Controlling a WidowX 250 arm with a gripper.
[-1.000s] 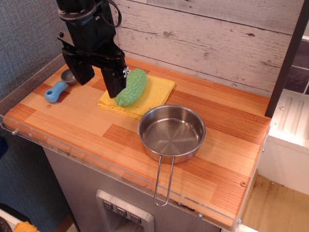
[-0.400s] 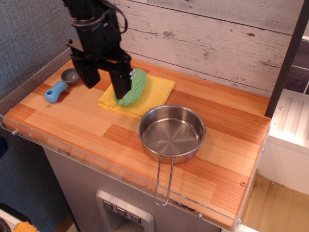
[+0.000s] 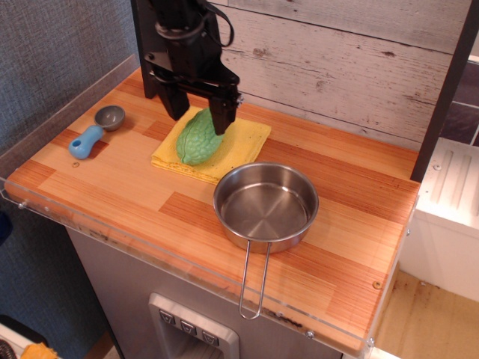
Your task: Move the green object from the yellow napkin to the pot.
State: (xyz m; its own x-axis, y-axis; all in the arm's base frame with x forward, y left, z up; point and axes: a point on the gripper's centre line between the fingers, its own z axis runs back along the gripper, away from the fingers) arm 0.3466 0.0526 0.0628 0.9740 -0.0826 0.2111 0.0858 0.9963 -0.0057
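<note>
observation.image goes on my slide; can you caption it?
Open claw straddling the green object on the yellow napkin, the empty pot waiting nearby.

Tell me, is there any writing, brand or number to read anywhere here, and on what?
None can be read.
The buttons on the grey panel under the counter bear small marks, too small to make out.
The pot, yellow napkin and green vegetable show no lettering.

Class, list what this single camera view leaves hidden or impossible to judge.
- Far end of the bumpy light-green toy gourd: covered by the black claw.
- Whether the claw's fingers touch the gourd: depth unclear from this angle.
- Folded yellow cloth napkin: middle hidden beneath the gourd.
- Arm above the claw: cut off by the top edge.
</note>
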